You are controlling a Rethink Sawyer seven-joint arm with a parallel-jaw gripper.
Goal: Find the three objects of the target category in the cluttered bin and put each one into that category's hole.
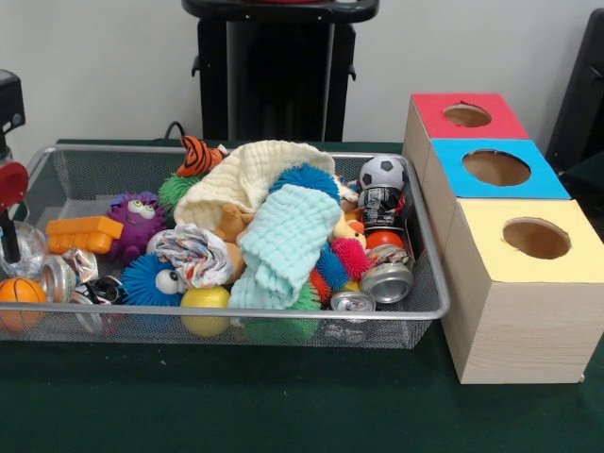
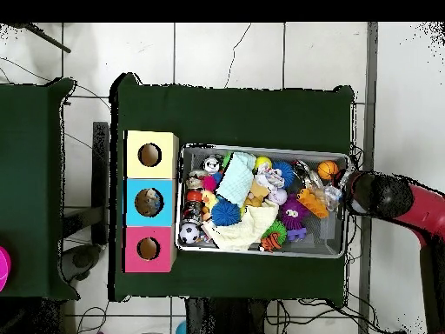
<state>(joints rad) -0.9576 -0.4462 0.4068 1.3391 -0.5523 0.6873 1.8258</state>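
The wire mesh bin (image 1: 236, 314) lies on the green table, full of clutter; it also shows in the overhead view (image 2: 287, 149). My gripper (image 1: 9, 245) hangs at the picture's left edge over the bin's left end, its tip down at a clear wrinkled plastic piece (image 1: 26, 251). Overhead, the red and black arm reaches in from the right, with the gripper (image 2: 347, 193) at the bin's right end. I cannot tell whether it holds anything. The blue-topped box's hole (image 1: 496, 167) (image 2: 149, 203) lies between the red and yellow boxes. No other clear bottle or cup shows.
The red-topped box (image 1: 469, 115) and yellow-topped box (image 1: 536, 238) flank the blue one, right of the bin. Silver cans (image 1: 388, 281) (image 1: 57, 278), a cream towel (image 1: 250, 175), a mint cloth (image 1: 283, 241), soft toys and balls (image 1: 382, 172) fill the bin.
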